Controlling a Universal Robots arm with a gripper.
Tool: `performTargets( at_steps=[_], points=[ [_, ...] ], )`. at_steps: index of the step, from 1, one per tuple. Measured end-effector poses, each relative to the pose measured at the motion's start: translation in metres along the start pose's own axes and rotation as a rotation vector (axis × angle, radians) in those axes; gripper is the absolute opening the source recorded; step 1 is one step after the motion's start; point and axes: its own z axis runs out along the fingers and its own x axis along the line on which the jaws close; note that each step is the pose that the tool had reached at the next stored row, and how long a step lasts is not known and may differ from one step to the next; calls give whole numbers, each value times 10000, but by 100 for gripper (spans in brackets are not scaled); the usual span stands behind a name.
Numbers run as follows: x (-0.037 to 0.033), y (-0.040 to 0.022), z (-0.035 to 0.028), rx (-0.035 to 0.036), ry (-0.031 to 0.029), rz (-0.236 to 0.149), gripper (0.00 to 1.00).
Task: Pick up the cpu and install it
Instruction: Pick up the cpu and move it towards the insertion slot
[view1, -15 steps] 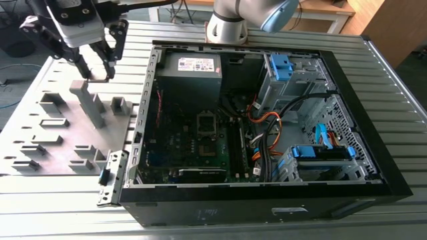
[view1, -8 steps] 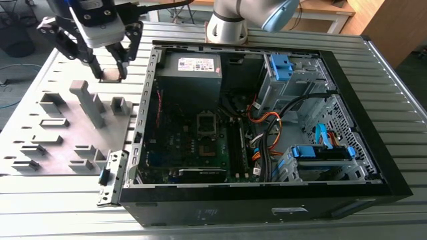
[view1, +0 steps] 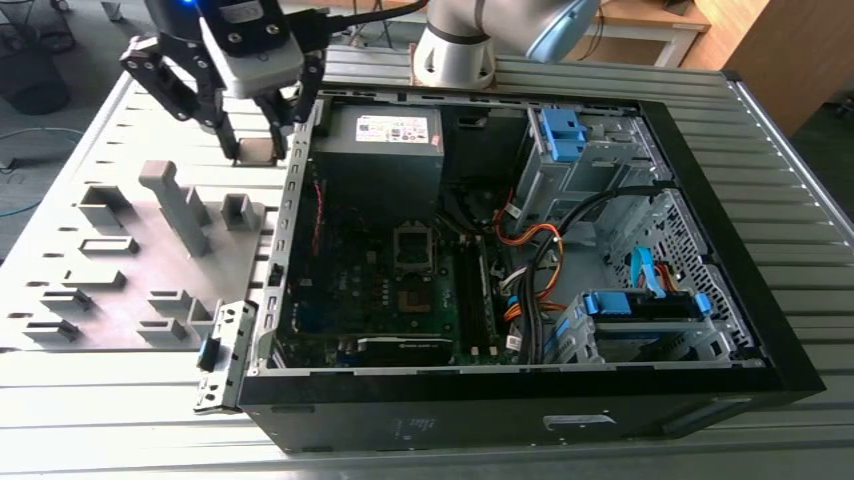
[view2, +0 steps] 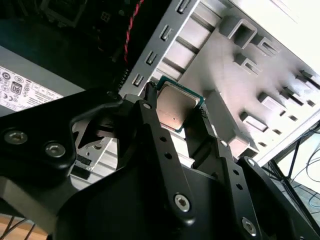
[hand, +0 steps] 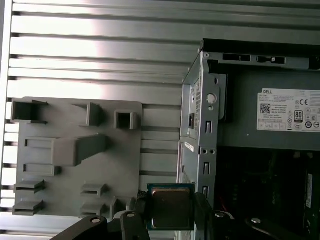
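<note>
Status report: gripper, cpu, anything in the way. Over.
Gripper part open on cpu. Cpu gripped by its edges, outside the case, by the grey tray. Side wall stands between it and the motherboard socket.

In the first wrist view the fingers (hand: 136, 220) cover two opposite edges of the cpu (hand: 171, 207), and part of the grey tray (hand: 120, 165) is hidden behind them. In the second wrist view, the chip shows almost whole. In the exterior view the gripper (view1: 256, 148) is cropped at the picture's top edge, and the chip between its tips is too small to make out.
</note>
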Motion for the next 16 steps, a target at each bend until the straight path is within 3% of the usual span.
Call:
performTargets(
  at_steps=[16],
  points=[
    [-519, -17, 5, -2, 49, 1, 47]
  ],
)
